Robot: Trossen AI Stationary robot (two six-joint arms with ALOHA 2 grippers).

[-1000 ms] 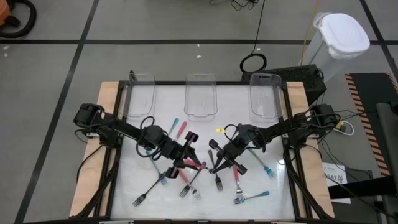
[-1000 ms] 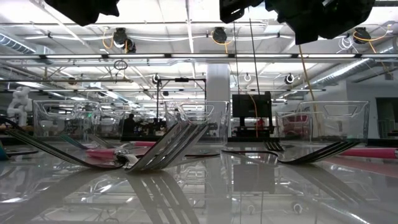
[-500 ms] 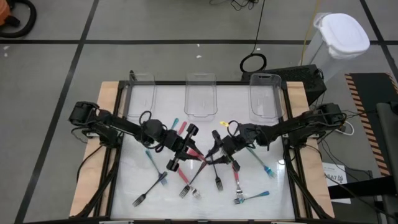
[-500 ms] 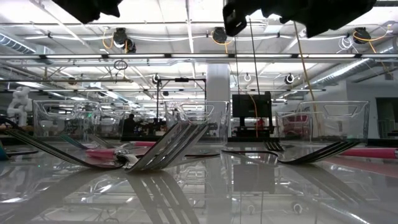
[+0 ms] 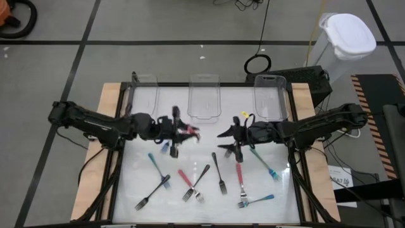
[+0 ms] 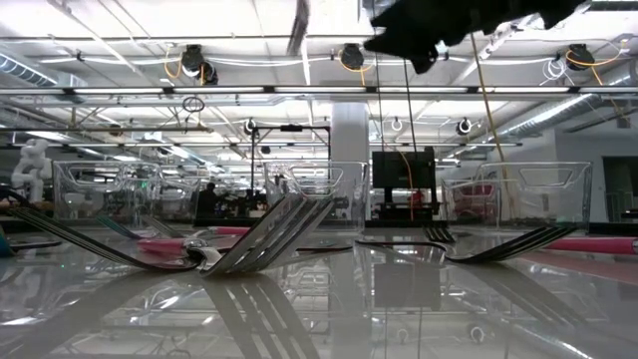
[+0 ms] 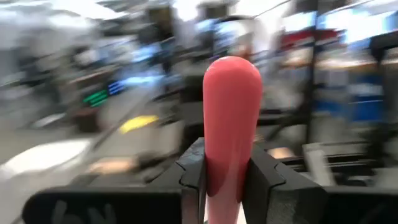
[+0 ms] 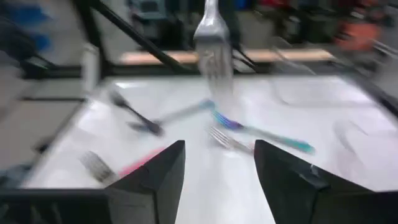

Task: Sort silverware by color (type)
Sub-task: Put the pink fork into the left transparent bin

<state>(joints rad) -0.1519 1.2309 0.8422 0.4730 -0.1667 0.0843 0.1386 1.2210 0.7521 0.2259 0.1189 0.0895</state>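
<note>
My left gripper (image 5: 179, 131) hangs over the table's middle, toward the far edge, shut on a pink-handled fork (image 5: 191, 132). The fork's metal end shows at the top of the low view (image 6: 299, 24) and in the right wrist view (image 8: 211, 32). My right gripper (image 5: 222, 140) hangs a short way to the fork's right, open, with nothing between its fingers (image 8: 155, 180). The other silverware lies flat on the white tabletop: black forks (image 5: 217, 171), pink forks (image 5: 240, 177) and teal forks (image 5: 262, 161) (image 5: 154, 163). My left gripper pinches the fork's pink handle (image 7: 231, 155) between its two fingers (image 7: 194, 177), a little below the handle's rounded free end (image 7: 231, 74). The fingers come in level from the table's left and lie across the handle. The fork is lifted clear, its metal end hanging below.
Three clear plastic trays (image 5: 142, 101) (image 5: 204, 101) (image 5: 269, 101) stand in a row along the far edge. More forks lie near the front edge (image 5: 190, 190) (image 5: 149, 196) (image 5: 253, 200). A black frame (image 5: 120, 158) runs around the tabletop.
Both grippers have drawn back toward the far edge and tipped from pointing down to about level. My right gripper has opened. The pink fork has moved along with my left gripper, clear of the table.
</note>
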